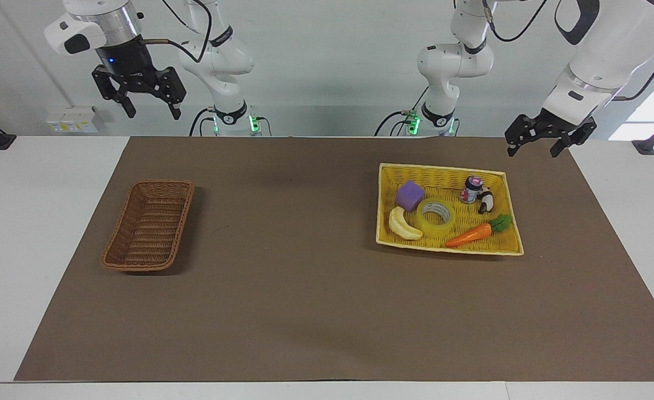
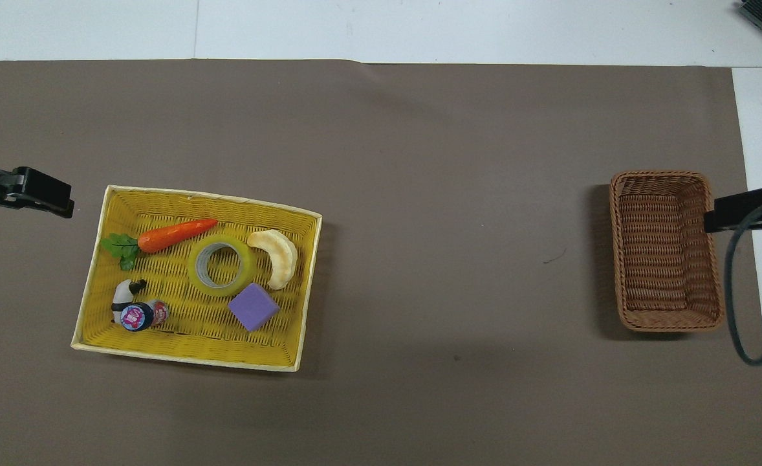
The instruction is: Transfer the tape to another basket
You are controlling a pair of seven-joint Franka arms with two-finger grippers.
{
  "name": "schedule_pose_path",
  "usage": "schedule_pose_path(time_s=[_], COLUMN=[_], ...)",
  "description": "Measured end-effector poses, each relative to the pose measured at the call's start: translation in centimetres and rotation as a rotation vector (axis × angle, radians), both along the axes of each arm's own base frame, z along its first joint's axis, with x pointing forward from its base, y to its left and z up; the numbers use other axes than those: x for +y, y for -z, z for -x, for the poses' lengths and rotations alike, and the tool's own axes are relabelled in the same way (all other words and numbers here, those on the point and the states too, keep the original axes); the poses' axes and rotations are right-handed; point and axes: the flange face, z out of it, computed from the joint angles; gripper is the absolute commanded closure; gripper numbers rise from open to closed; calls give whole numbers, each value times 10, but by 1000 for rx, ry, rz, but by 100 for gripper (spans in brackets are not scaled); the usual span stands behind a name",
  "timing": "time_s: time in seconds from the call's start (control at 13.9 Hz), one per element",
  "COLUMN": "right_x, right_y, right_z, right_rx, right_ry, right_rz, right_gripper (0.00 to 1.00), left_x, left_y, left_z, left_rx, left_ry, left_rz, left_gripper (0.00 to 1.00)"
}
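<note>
The tape [image 1: 436, 217] [image 2: 220, 264], a yellow translucent roll, lies flat in the middle of the shallow yellow tray basket [image 1: 443, 175] [image 2: 180, 336]. The brown wicker basket [image 1: 163, 184] [image 2: 659, 174] stands with nothing in it toward the right arm's end of the table. My left gripper [image 1: 532, 149] [image 2: 32, 192] hangs open above the mat beside the tray's corner, touching nothing. Raised high above the table by the brown basket, my right gripper [image 1: 152, 110] [image 2: 743, 211] is open and holds nothing.
Around the tape in the tray lie a purple cube [image 1: 409, 195] [image 2: 253, 307], a banana [image 1: 403, 224] [image 2: 277, 257], a carrot [image 1: 471, 234] [image 2: 174, 234], a small bottle [image 1: 472, 189] [image 2: 138, 316] and a black-and-white toy [image 1: 486, 201] [image 2: 122, 294]. Brown mat separates the two baskets.
</note>
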Motion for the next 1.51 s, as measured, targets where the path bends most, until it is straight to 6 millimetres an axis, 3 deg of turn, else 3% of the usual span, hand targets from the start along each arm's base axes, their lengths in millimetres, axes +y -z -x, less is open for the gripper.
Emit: schedule_pose_path(time_s=[1.51], right_x=[-8], right_y=[2], right_z=[3], right_rx=[13], right_ry=[10], right_rz=[0], right_gripper=[0], left_x=[-4], left_y=[-9], left_z=[6], left_rx=[-10], left_ry=[15], left_rz=[3], left_gripper=[0])
